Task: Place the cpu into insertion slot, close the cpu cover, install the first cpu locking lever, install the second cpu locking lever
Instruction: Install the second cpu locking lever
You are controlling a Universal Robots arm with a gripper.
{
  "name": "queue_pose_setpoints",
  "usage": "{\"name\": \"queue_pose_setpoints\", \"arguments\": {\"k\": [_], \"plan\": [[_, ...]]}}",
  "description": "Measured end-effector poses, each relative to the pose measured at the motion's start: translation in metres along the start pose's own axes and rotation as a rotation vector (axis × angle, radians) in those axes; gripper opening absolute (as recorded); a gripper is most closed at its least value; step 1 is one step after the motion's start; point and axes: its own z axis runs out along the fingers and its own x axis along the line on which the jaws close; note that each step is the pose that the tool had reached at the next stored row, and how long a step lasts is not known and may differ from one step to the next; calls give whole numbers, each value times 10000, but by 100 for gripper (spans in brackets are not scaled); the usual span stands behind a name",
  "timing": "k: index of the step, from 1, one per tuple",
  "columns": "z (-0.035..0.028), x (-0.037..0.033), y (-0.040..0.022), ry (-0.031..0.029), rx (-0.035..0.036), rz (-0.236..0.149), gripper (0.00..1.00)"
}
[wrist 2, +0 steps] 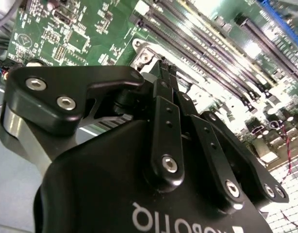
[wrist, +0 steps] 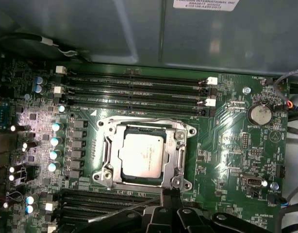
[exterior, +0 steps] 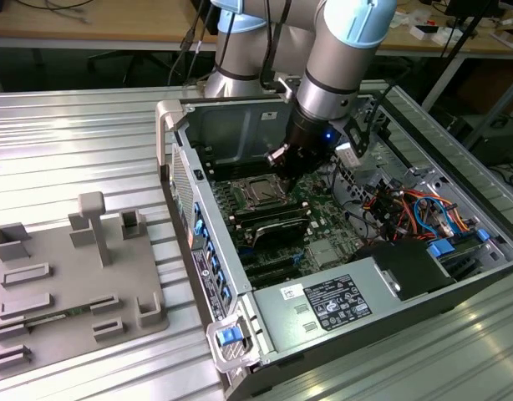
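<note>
With the cpu (wrist: 141, 155) seated in the insertion slot (wrist: 121, 171) under the cpu cover (wrist: 180, 141), we see the hand (wrist: 169, 195) pinched closed, empty, at the socket edge; chip looks fragile, so we'd handle by edges.

My arm, reaching steeply down.
I see its silver wrist angled downward, the black pincer (exterior: 283, 156) hanging low with fingertips (wrist 2: 163, 73) drawn together.

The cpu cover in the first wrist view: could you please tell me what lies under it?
Through the open centre of the cpu cover the silvery face of the cpu shows, seated in the insertion slot. The frame hides the cpu's edges and the slot's contacts.
</note>
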Motion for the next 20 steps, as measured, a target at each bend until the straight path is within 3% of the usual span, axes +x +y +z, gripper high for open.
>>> {"name": "queue_pose_setpoints", "arguments": {"k": [4, 8, 12, 15, 17, 20], "plan": [[13, 112, -13, 8, 0, -2, 11], [16, 185, -89, 28, -1, -3, 11], [20, 287, -97, 44, -2, -3, 11], [37, 422, -85, 52, -3, -2, 11], [58, 601, -69, 61, -4, -3, 11], [58, 591, -70, 63, -4, -3, 11]]}}
